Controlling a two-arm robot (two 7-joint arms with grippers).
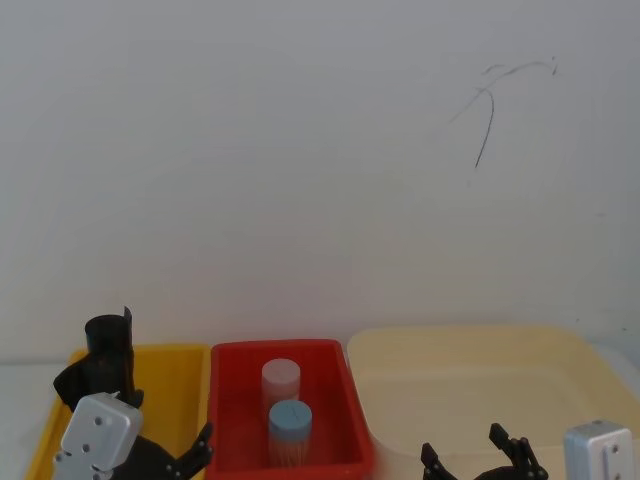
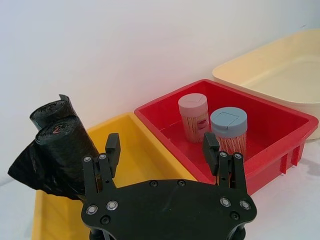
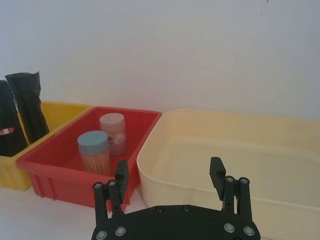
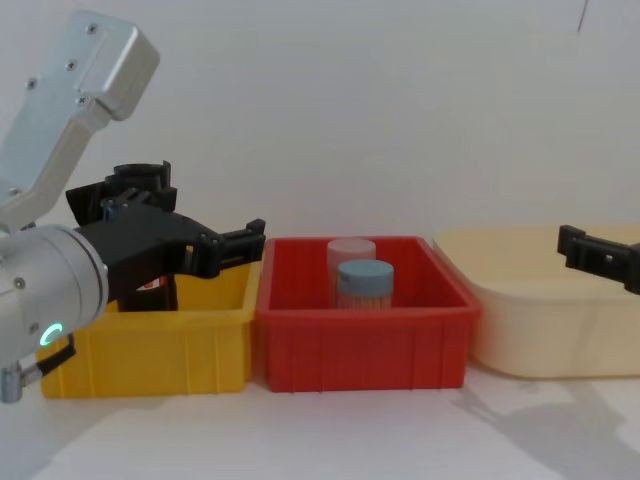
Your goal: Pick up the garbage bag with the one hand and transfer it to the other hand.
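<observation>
White wall (image 1: 300,150) backs a pale table (image 4: 350,430) with three bins in a row: a yellow bin (image 4: 150,350), a red bin (image 4: 360,350) and a cream bin (image 4: 530,330). The garbage bag (image 3: 7,120) stands upright in the yellow bin, its red-and-white label just above the rim, touching or nearly touching a plain roll (image 3: 27,107). The left gripper (image 2: 161,145) hovers over the yellow bin beside the rolls, fingers spread and grasping nothing. The right gripper (image 3: 169,170) hangs at the cream bin's near edge, fingers likewise spread. Two jars (image 2: 228,127) stand in the red bin.
</observation>
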